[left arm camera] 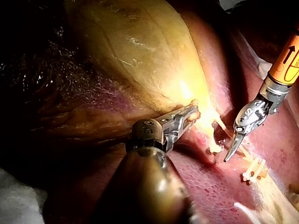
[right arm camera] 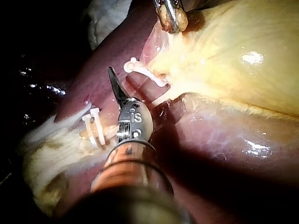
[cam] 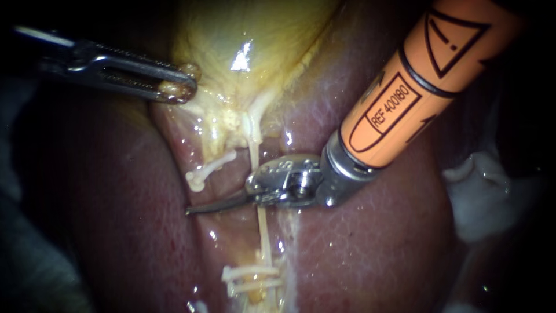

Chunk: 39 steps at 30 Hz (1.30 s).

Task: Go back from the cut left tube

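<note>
1. Liver (cam: 376, 243): dark red, lying under everything else.
2. Gallbladder (cam: 255, 35): yellow, above the tubes.
3. Right instrument (cam: 202, 207): blades closed together and empty, lying across the other tube (cam: 263, 229).
4. Left instrument (cam: 182, 86): jaws clamped on the Gallbladder edge.
5. Cut left tube (cam: 211, 167): pale stub, its free end just above the blade tip and not touching it.
6. Clips (cam: 252, 278): white, lower down.

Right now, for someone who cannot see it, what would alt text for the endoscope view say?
The right instrument, orange-sleeved, its thin curved blades shut, lies across the liver just below the pale stump of a cut tube. The left instrument grips the yellow gallbladder by its edge; white clips sit lower down.
</note>
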Available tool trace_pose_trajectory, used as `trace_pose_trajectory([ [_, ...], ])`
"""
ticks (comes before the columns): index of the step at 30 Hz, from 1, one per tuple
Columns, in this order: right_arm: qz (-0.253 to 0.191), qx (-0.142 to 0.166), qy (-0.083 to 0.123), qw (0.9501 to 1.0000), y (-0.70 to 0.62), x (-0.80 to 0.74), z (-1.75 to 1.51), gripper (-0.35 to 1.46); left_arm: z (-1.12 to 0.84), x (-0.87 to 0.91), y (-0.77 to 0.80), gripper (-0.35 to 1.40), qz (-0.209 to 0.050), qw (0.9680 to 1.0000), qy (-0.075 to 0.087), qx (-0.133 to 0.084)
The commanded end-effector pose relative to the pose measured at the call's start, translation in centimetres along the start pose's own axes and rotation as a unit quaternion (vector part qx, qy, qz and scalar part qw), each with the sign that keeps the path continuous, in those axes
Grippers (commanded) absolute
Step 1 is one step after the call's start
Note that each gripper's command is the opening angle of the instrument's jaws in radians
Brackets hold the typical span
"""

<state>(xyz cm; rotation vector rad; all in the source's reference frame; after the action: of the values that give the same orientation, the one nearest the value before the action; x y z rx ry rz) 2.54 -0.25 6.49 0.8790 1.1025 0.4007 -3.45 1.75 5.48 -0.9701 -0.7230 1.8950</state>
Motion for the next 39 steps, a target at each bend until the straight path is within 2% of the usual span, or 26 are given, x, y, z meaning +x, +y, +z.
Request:
trace_pose_trajectory([
  [1,0.005,-0.002,0.004,1.0000,0.00,0.00,0.01,0.32,0.00,0.00,0.00,-0.35,0.000,1.0000,0.000,0.000],
  [2,0.011,0.000,0.010,0.9999,-0.01,0.01,0.02,0.62,0.00,0.00,-0.01,-0.35,0.000,1.0000,0.000,0.000],
  [3,0.017,0.000,0.016,0.9997,-0.01,0.01,0.04,0.84,0.00,0.00,-0.01,-0.35,0.000,1.0000,0.000,0.000],
  [4,0.017,-0.001,0.023,0.9996,-0.02,0.02,0.06,1.03,0.00,0.00,-0.01,-0.35,0.000,1.0000,0.000,0.000],
  [5,0.016,0.000,0.025,0.9995,-0.03,0.02,0.08,1.09,0.00,0.00,-0.01,-0.35,0.000,1.0000,0.000,0.000],
  [11,0.021,0.000,0.026,0.9994,-0.08,0.00,0.10,1.18,-0.01,0.00,-0.01,-0.35,0.000,1.0000,0.000,0.000],
  [14,0.021,-0.015,0.034,0.9991,-0.15,-0.03,0.03,1.28,0.00,0.00,-0.02,-0.35,0.000,1.0000,0.000,0.000],
  [16,0.022,-0.046,0.045,0.9977,-0.25,-0.08,-0.08,1.36,0.00,0.00,-0.03,-0.35,0.000,1.0000,0.000,0.000],
  [17,0.010,-0.074,0.054,0.9958,-0.32,-0.10,-0.16,1.43,0.00,0.00,-0.04,-0.35,0.000,1.0000,0.000,0.000],
  [19,-0.018,-0.112,0.062,0.9915,-0.42,-0.13,-0.30,1.43,0.00,0.01,-0.05,-0.35,0.000,1.0000,0.000,0.000],
  [22,-0.070,-0.152,0.060,0.9841,-0.57,-0.15,-0.62,1.43,0.00,0.01,-0.05,-0.35,0.000,1.0000,0.000,0.000],
  [24,-0.103,-0.177,0.048,0.9776,-0.64,-0.14,-0.87,1.43,0.00,0.01,-0.05,-0.35,0.000,1.0000,0.000,0.000],
  [26,-0.120,-0.197,0.024,0.9728,-0.68,-0.12,-1.10,1.43,0.00,0.01,-0.05,-0.35,0.000,1.0000,0.000,0.000],
  [29,-0.154,-0.222,-0.038,0.9620,-0.71,-0.06,-1.44,1.43,0.00,0.01,-0.05,-0.35,0.000,1.0000,0.000,0.000],
  [30,-0.165,-0.232,-0.066,0.9564,-0.72,-0.03,-1.55,1.43,0.00,0.01,-0.06,-0.35,0.000,1.0000,0.000,0.000],
  [32,-0.181,-0.244,-0.105,0.9468,-0.72,-0.01,-1.70,1.43,0.00,0.01,-0.06,-0.35,0.000,1.0000,0.000,0.000],
  [33,-0.191,-0.253,-0.126,0.9401,-0.72,0.01,-1.77,1.41,0.00,0.00,-0.06,-0.35,0.000,1.0000,0.000,0.000],
  [36,-0.209,-0.271,-0.158,0.9262,-0.73,0.02,-1.91,1.41,0.00,0.00,-0.05,-0.35,0.000,1.0000,0.000,0.000],
  [39,-0.217,-0.288,-0.167,0.9177,-0.74,0.02,-1.98,1.41,0.03,-0.01,-0.06,-0.35,0.001,1.0000,0.000,0.001],
])
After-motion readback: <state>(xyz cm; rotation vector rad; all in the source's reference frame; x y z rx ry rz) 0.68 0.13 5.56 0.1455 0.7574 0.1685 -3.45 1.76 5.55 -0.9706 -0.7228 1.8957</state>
